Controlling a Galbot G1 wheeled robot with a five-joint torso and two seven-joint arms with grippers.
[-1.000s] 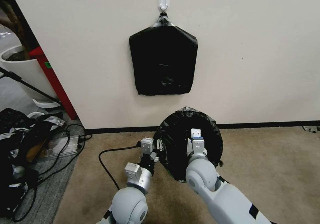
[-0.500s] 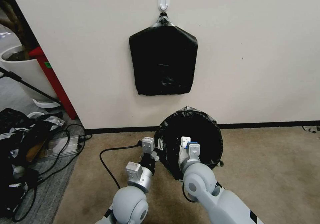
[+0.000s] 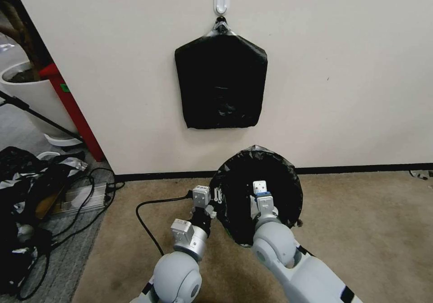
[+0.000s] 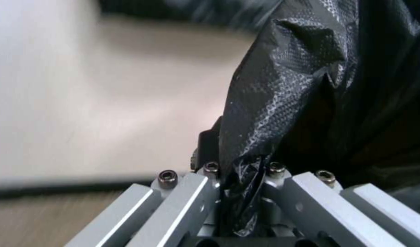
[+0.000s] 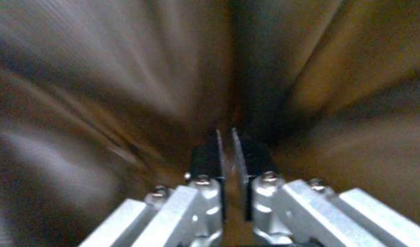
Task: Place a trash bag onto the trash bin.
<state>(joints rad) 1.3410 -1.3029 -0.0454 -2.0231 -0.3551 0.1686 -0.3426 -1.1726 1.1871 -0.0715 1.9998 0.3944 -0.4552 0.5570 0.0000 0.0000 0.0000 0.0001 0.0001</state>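
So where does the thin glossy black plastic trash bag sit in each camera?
Head view: trash bag low centre, held open near the wall.
Left wrist view: its edge rises from the left gripper.
Right wrist view: too blurred to tell.
Shared landmark: the left gripper.

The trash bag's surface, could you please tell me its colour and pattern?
Glossy black with a fine silvery dimpled texture; the trash bag shows it best in the left wrist view.

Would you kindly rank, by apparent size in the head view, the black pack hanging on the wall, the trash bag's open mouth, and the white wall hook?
1. The flat five-sided black pack and the glossy black trash bag's open mouth look about the same size.
2. The small white plastic hook.
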